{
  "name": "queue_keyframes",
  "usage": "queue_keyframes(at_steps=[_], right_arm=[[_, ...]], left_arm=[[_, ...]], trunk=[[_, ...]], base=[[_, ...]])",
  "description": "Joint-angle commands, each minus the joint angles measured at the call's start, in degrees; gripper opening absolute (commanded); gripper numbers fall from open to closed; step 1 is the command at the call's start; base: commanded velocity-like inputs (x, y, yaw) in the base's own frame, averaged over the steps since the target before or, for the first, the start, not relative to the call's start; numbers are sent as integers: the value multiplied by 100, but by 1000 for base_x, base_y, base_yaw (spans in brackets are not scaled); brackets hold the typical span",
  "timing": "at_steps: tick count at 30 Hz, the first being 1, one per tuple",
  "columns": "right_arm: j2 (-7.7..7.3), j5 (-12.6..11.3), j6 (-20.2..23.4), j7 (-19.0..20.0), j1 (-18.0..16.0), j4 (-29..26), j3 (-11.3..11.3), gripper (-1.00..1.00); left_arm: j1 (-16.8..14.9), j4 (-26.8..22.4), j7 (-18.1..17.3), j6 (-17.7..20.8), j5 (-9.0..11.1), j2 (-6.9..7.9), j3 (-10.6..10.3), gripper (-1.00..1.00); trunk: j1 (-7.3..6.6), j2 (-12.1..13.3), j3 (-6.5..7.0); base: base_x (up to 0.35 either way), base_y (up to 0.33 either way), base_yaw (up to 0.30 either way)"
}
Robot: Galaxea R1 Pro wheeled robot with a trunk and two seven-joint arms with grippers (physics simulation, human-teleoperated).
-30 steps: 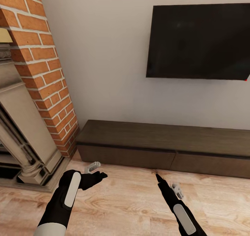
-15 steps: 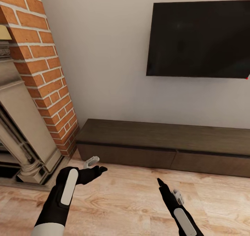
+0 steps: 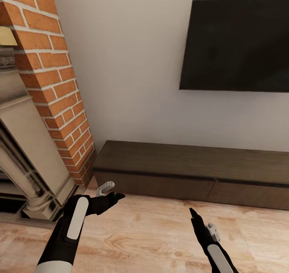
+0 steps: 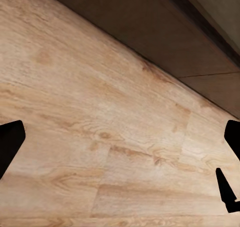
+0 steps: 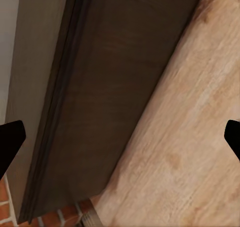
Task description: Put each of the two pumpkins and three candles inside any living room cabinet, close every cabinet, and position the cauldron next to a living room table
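Cabinet (image 3: 192,172): dark brown wood, faint grain, flat fronts. Floor (image 3: 152,233): pale honey planks with knots and wavy grain. Chimney column (image 3: 52,76): orange-red brick, white mortar lines. Fireplace surround (image 3: 24,152): beige stone. Wall (image 3: 128,72): plain off-white. Television (image 3: 237,44): uniform black. Robot arms (image 3: 72,229): black with white panels.

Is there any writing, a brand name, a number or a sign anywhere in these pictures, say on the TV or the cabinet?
None: no text can be read anywhere.
The television: blank dark screen, no logo to be seen.
The cabinet: plain dark-brown fronts, no label.
The brick fireplace and the wood floor: no marks or signs.
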Motion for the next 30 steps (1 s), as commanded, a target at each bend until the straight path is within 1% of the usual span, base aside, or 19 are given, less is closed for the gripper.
queue_keyframes(at_steps=[1, 4, 9, 11, 13, 20, 24, 30], right_arm=[[7, -60, 21, 35, -3, 9, -34, 100], [9, -60, 20, 54, -3, 28, -46, 100], [-3, -60, 20, 319, -3, 95, -49, 100], [-7, -60, 20, 467, -3, 170, -67, 100], [-6, -60, 20, 528, -3, 195, -101, 100], [-9, -56, 42, 545, -3, 262, -137, 100], [2, -51, -14, 561, -3, 428, -152, 100], [0, 1, -36, 569, -3, 499, -119, 100]], left_arm=[[-4, -4, 58, 24, 62, -5, 10, 100], [2, -4, 58, 24, 62, -5, 6, 100], [5, -11, 58, 24, 62, -3, 13, 100], [5, -12, 58, 24, 62, -2, 13, 100], [5, -12, 58, 24, 62, -4, 14, 100], [5, -12, 58, 24, 62, 3, 14, 100], [5, -12, 58, 18, 61, 5, 15, 100], [5, -12, 58, 16, 62, 45, 22, 100]], trunk=[[1, -2, -5], [1, -2, -5], [1, -2, -5], [1, -2, -5], [1, -2, -5], [1, -2, -5], [1, -2, -5], [1, -2, -5]], base=[[161, 235, 0], [98, 149, 0], [-5, 92, -9], [-1, 216, -150], [-1, 104, -228], [61, 101, -273], [69, 84, -271], [41, 50, -64]])
